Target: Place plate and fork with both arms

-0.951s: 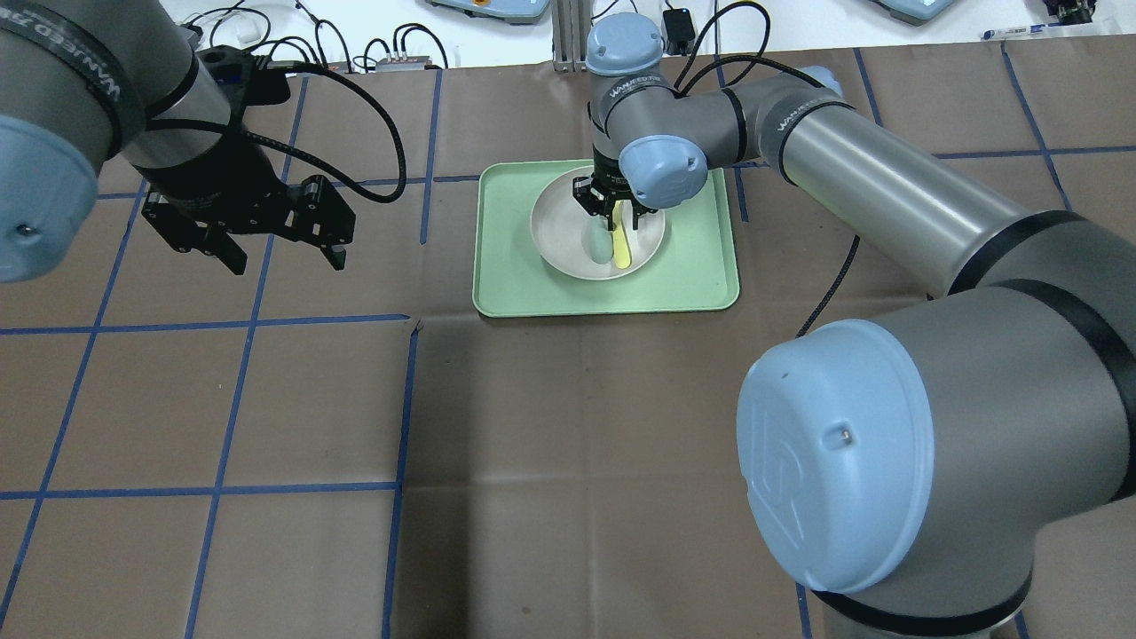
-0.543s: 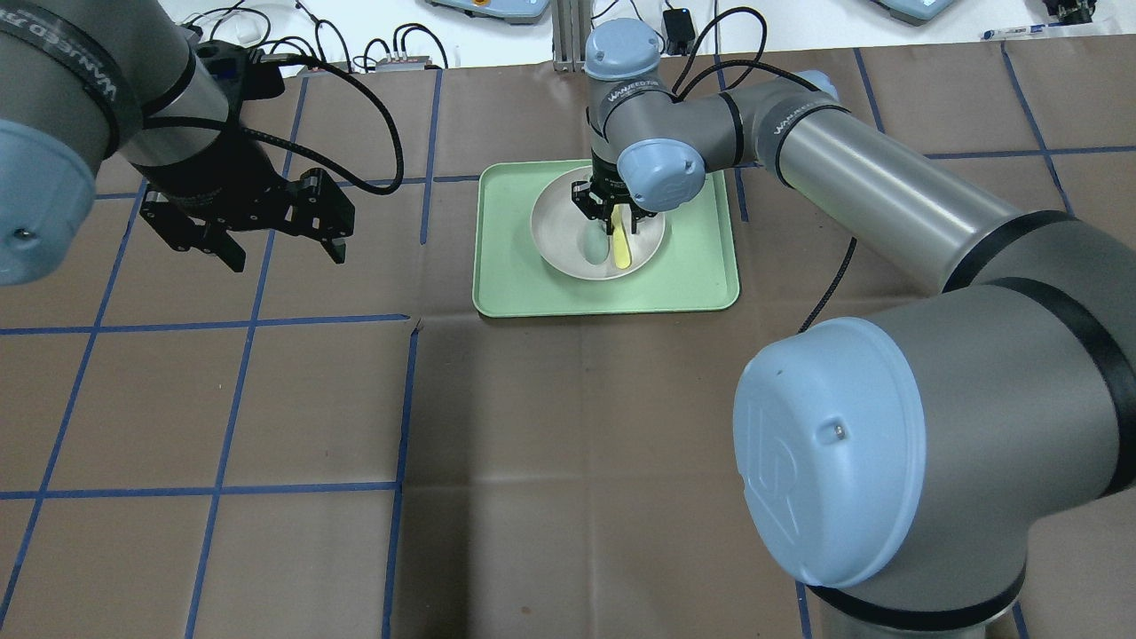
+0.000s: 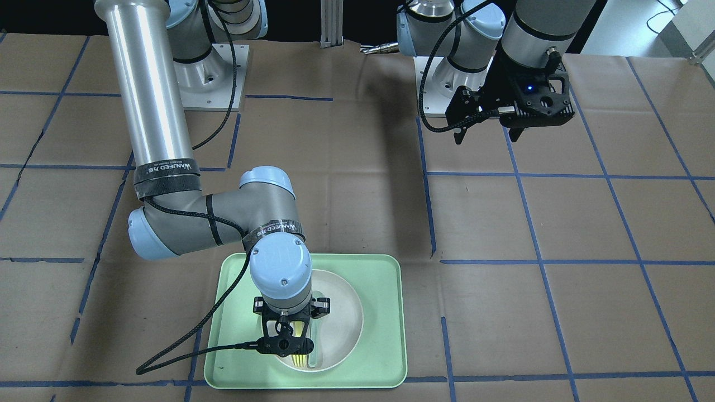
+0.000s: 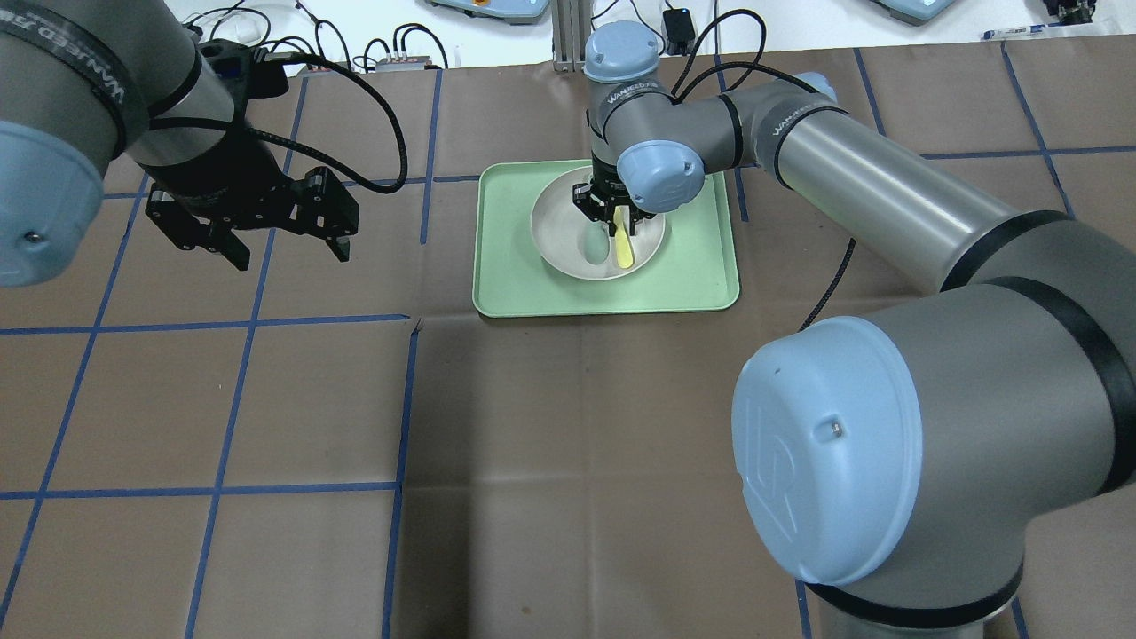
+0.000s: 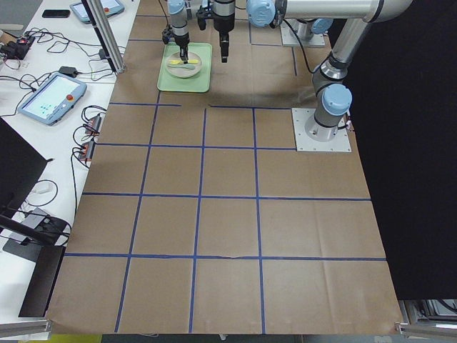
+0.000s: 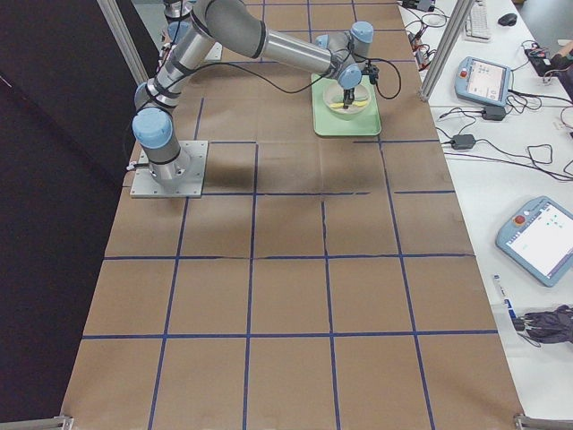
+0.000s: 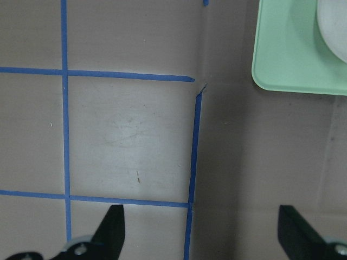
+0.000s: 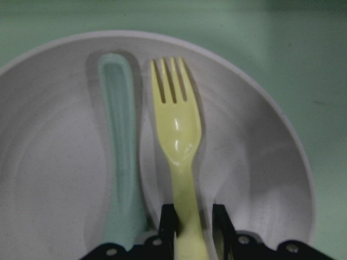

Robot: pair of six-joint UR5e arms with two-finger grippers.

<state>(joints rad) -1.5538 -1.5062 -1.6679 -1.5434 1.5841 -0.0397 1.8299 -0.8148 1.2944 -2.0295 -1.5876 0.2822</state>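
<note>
Brown-papered table (image 4: 568, 444) with a blue tape grid. Yellow fork (image 8: 179, 141) sits inside the plate (image 8: 260, 162), tines pointing away from the robot; grey-green spoon (image 8: 122, 141) lies just beside it, parallel. The fork still rests in the plate. Plate stands on the green tray (image 4: 515, 284). Above, right gripper (image 8: 193, 219) points down, jaws narrow, closing around the fork's handle, not yet gripping it. Well apart, left gripper (image 4: 288, 256) hangs over the table, jaws wide, holding nothing.
</note>
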